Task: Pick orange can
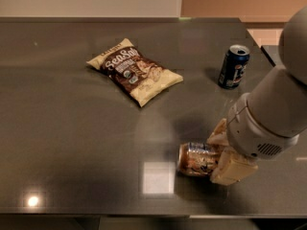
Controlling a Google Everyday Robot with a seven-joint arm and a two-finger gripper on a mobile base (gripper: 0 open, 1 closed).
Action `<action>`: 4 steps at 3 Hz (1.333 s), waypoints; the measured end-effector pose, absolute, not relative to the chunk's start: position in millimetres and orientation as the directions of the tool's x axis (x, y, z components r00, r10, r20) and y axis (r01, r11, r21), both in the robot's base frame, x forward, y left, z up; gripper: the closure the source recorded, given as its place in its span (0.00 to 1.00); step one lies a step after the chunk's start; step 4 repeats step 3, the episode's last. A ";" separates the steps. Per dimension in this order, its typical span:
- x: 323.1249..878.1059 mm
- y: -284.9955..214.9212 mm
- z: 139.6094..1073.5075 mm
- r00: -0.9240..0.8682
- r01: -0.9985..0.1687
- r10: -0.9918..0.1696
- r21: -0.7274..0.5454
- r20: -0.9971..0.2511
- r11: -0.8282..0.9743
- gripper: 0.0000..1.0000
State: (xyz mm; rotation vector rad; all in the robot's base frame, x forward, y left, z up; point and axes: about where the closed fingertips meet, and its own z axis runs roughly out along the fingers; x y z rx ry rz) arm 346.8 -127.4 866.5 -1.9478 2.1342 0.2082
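Observation:
The orange can [195, 158] is held on its side just above the dark grey table [72, 128], near the front edge, right of centre. My gripper [221, 153] reaches down from the right over the can's right end. One cream finger [217, 135] sits behind the can and the other [233, 170] in front of it. Both fingers press against the can, which has just been lifted off the table. My arm hides the can's right end.
A dark blue can [233, 66] stands upright at the back right. A cream and brown snack bag [134, 71] lies flat at the back centre. The table's front edge runs just below the orange can.

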 end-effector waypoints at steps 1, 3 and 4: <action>359.8 -133.8 898.3 -0.087 -0.990 -0.948 -0.077 -0.306 0.116 1.00; 378.9 -145.9 974.8 -0.065 -0.982 -0.924 -0.139 -0.377 0.126 1.00; 378.9 -145.9 974.8 -0.065 -0.982 -0.924 -0.139 -0.377 0.126 1.00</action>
